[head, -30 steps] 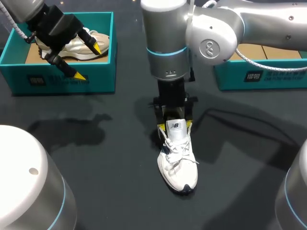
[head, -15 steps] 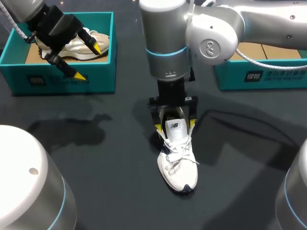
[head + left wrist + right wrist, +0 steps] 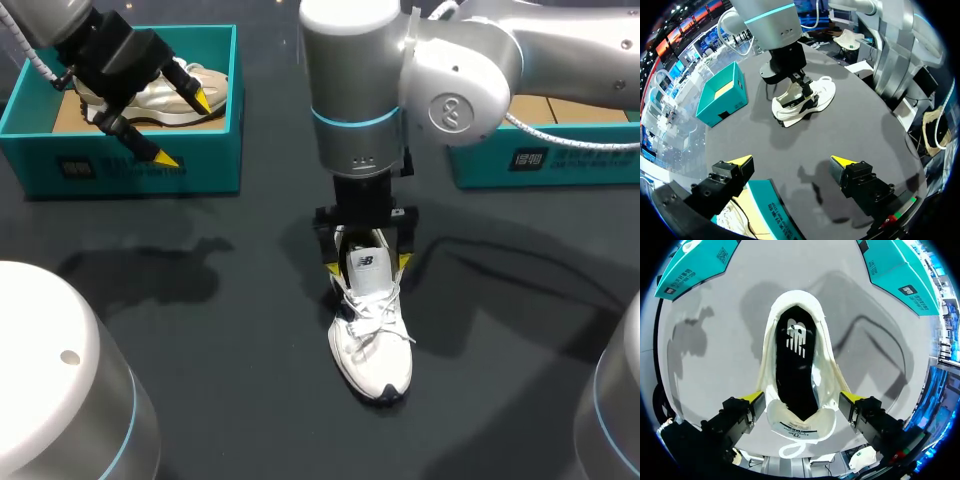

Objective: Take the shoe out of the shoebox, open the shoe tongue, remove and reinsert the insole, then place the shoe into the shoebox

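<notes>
Bending over the middle of the worktop (image 3: 230, 380), the right arm (image 3: 455, 95) came in from the right side, and its last link pointed straight down. The right hand (image 3: 367, 265) hung below it at the heel end of the shoe (image 3: 372, 345). Its fingers were spread, with one yellow tip at either side of the shoe's collar, close beside the upper. The hand was released and gripped nothing.

The shoe, white, stood upright on its sole near the worktop's middle, outside both boxes. Its toe pointed toward the near edge and its heel lay under the hand. The tongue (image 3: 365, 268) stood up between the two tips. Seen from the right wrist, the shoe's mouth lay open ahead of the hand, with the dark insole (image 3: 795, 360) inside it.

The left arm (image 3: 45, 15) came in at the far left corner. The left hand (image 3: 183, 128) was held aslant above the left box (image 3: 130, 165), its fingers wide apart and empty. One tip was over the box's inside and the other over its front wall. A second shoe (image 3: 216, 80), beige, lay in that box. The right box (image 3: 600, 165) stood at the far right, partly hidden behind the right arm. The white shoe and the two boxes were well apart.
</notes>
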Tool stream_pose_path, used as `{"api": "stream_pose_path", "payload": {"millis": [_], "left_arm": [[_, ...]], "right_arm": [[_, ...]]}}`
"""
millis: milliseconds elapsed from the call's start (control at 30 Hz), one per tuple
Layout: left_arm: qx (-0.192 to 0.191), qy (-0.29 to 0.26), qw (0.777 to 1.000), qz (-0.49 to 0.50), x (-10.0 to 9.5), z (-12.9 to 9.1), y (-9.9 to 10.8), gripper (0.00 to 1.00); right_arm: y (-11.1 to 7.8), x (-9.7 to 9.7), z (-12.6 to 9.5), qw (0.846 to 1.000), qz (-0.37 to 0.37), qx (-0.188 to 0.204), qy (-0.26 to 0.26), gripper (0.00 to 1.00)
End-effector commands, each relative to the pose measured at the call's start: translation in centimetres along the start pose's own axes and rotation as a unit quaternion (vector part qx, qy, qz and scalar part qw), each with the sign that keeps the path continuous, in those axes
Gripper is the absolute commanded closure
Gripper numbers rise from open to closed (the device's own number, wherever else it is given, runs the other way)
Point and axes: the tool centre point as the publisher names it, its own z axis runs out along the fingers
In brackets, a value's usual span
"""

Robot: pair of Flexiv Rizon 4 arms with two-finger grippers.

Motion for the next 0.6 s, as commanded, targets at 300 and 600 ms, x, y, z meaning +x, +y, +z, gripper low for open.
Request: {"api": "stream_pose_path", "payload": {"millis": [300, 600], "left_arm": [[-0.001, 0.001, 1.000, 0.000, -0.1, 0.0, 0.0, 0.00], [-0.001, 0.001, 1.000, 0.000, -0.1, 0.0, 0.0, 0.00]], "right_arm": [[-2.3, -0.3, -0.7, 0.999, -0.013, -0.035, 0.013, 0.05], [-6.4, -0.4, -2.0, 0.998, -0.004, -0.066, 0.012, 0.15]]}}
